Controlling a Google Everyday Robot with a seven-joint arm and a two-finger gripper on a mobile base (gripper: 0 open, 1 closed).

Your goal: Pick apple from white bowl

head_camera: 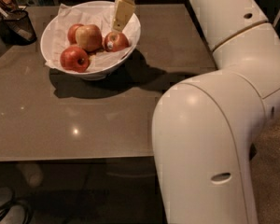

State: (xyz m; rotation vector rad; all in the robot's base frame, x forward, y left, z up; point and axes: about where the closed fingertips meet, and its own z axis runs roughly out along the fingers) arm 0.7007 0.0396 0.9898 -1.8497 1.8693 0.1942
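Note:
The white bowl point(60, 20), lined with crumpled white paper, stands at the far left of the brown table. It holds several apples. The apple with the small pale sticker point(116, 41) lies at the bowl's right side. A paler yellow-pink apple point(89, 36) lies beside it, a deep red one point(74, 59) in front, and another red one point(73, 31) behind. My gripper point(118, 27) hangs pointing down over the bowl's right rim, just above the sticker apple and close to it. It holds nothing that I can see.
A small dark mesh cup point(18, 24) stands at the table's far left corner. My large white arm point(214, 125) fills the right side of the view and overhangs the table's point(84, 120) right part. Black cables lie on the floor under the front edge.

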